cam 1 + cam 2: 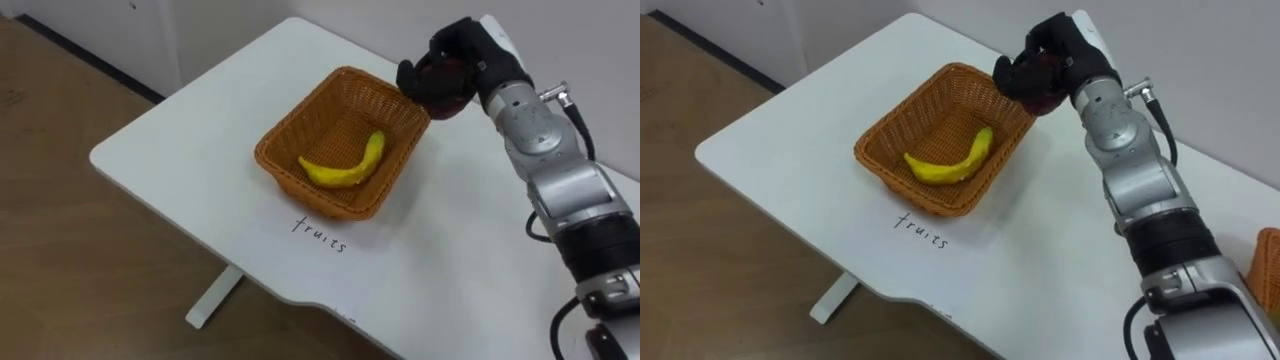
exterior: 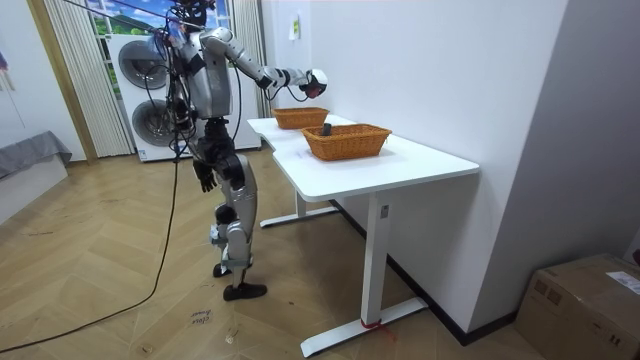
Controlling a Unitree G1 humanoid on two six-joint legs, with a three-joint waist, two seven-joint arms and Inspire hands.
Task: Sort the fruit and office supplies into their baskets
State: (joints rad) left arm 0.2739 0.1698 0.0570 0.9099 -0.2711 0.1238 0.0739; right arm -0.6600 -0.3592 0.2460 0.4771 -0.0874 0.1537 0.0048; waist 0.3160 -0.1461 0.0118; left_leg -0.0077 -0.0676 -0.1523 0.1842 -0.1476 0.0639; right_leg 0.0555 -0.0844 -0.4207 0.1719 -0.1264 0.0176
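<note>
Fruit, dark red and round, is clasped in the right hand, which curls round it over the far right corner of the basket on the table; you cannot tell whether the hand touches the rim. Note the banana lying inside the basket. In the room view the left hand hangs at the robot's side, and you cannot tell how far it is open.

Red fruit half hidden by fingers
</note>
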